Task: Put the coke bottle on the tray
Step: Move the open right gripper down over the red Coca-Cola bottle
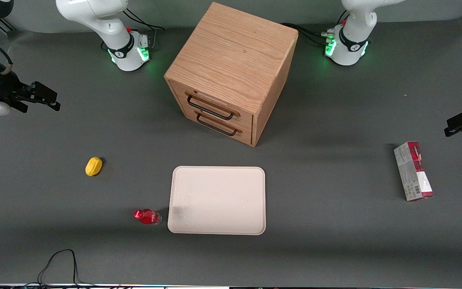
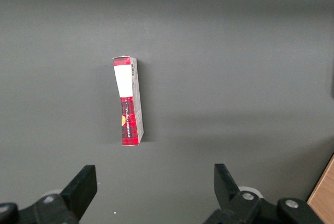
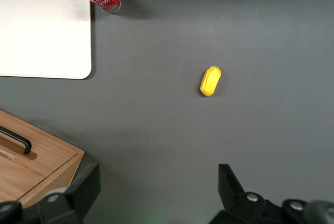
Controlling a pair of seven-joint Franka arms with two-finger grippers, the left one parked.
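coke bottle: sitting upright on the table just beside the tray's edge, toward the working arm's end — not on it yet, so the job's basically not started.
tray: lying flat in front of the wooden drawer cabinet, nothing on it, so any spot is landing room.
lemon-shaped thing: sitting between gripper and bottle — probably worth steering around.
gripper: hanging high over the table well off to the side of the cabinet, pointing down, fingers spread wide and holding nothing.
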